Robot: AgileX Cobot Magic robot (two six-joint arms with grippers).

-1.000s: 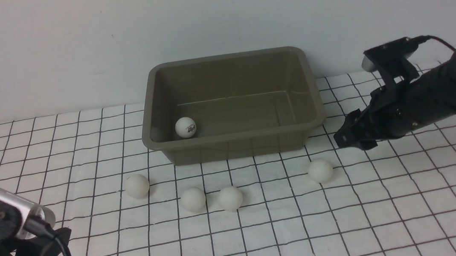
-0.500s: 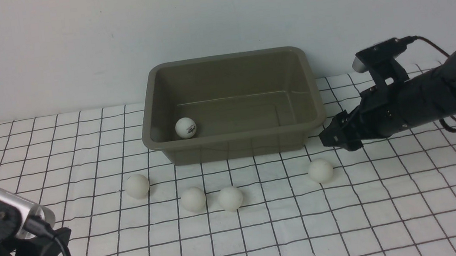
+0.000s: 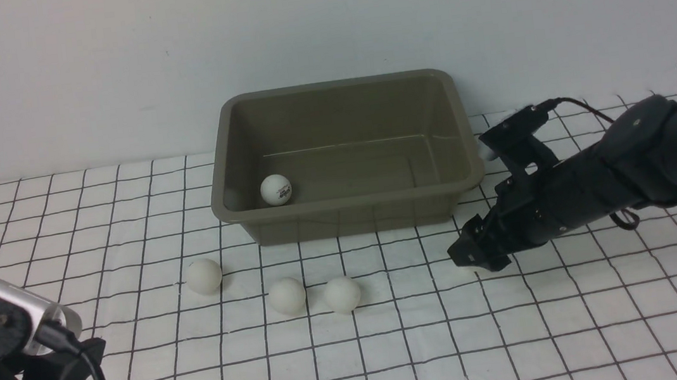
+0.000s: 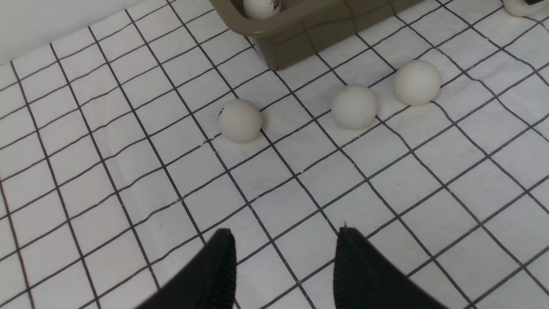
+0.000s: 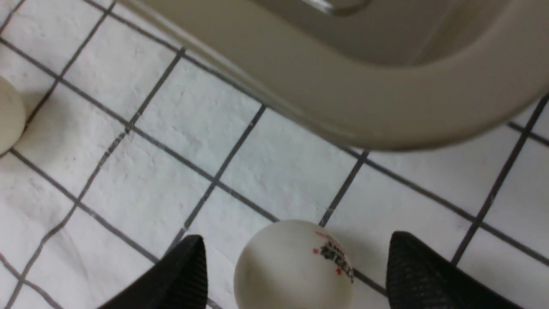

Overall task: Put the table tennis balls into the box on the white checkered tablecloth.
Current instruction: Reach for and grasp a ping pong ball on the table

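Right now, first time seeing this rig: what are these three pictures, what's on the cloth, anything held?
A robot with two arms, each ending in a two-jaw gripper. One picture looks forward from between the arms; two come from wrist cameras, looking past the black jaws. On the white checkered tablecloth stands an olive-grey box; the boxed ball lies in it. Three more lie in front: left ball, middle ball, right ball. The right gripper straddles a fifth ball, jaws open, not gripping. The left gripper is open over bare cloth. Nothing is held.
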